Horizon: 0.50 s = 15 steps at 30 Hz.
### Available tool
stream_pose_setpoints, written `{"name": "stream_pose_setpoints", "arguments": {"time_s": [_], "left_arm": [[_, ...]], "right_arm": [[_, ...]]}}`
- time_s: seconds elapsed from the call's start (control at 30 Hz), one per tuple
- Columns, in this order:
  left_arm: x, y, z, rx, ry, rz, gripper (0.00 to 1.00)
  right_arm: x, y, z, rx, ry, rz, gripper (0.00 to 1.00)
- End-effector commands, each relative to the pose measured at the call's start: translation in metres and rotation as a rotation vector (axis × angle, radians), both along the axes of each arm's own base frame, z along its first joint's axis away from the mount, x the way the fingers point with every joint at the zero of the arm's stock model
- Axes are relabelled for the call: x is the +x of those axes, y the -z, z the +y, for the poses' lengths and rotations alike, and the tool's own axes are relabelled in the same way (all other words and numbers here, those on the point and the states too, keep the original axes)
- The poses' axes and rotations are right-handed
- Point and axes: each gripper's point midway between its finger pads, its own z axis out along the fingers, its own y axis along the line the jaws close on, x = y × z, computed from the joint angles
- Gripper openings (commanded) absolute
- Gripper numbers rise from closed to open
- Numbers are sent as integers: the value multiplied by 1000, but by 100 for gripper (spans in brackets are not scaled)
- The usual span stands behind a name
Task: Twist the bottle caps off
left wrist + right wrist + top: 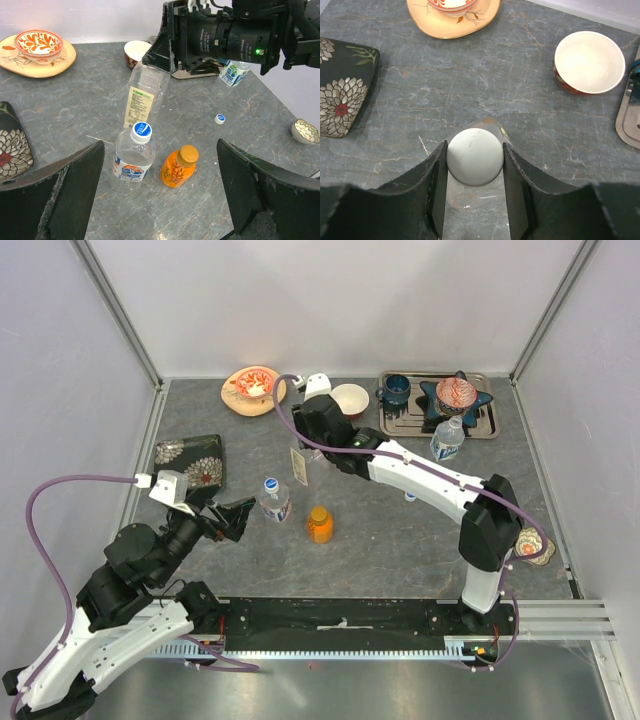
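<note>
My right gripper (302,452) is shut on the white cap (474,156) of the taller clear bottle (143,97), which stands tilted on the table under it. A short clear bottle with a blue cap (134,157) and the short orange bottle (177,166) stand upright side by side in front of my left gripper (160,200). That gripper is open and empty, just short of them (235,518). A second short clear bottle (447,440) stands by the tray. A loose blue cap (219,118) lies on the table.
An orange plate with a bowl (252,390) and a white bowl (350,398) stand at the back. A metal tray (400,422) with a blue cup and a star dish is back right. A dark floral dish (190,460) lies left, a small bowl (535,545) right.
</note>
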Motion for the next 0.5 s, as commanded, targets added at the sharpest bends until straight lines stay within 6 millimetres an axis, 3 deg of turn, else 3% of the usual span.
{"name": "stream_pose_setpoints", "arguments": {"time_s": [0.0, 0.03, 0.2, 0.23, 0.33, 0.47], "left_arm": [[3, -10, 3, -23, -24, -19, 100], [4, -11, 2, -17, -27, -21, 100], [10, -35, 5, 0, -53, -91, 100], [12, -39, 6, 1, -60, -103, 100], [18, -59, 8, -5, -91, -154, 100], [25, -82, -1, -30, -88, -180, 100]], "right_arm": [[-7, -55, -20, 71, 45, -91, 27], [-13, -74, -26, 101, 48, -116, 26], [-40, -123, -52, 203, 44, -143, 23], [-52, -141, -62, 239, 30, -157, 22], [-86, -166, -63, 301, -120, -158, 20], [-115, -183, -77, 349, -187, -136, 0]]}}
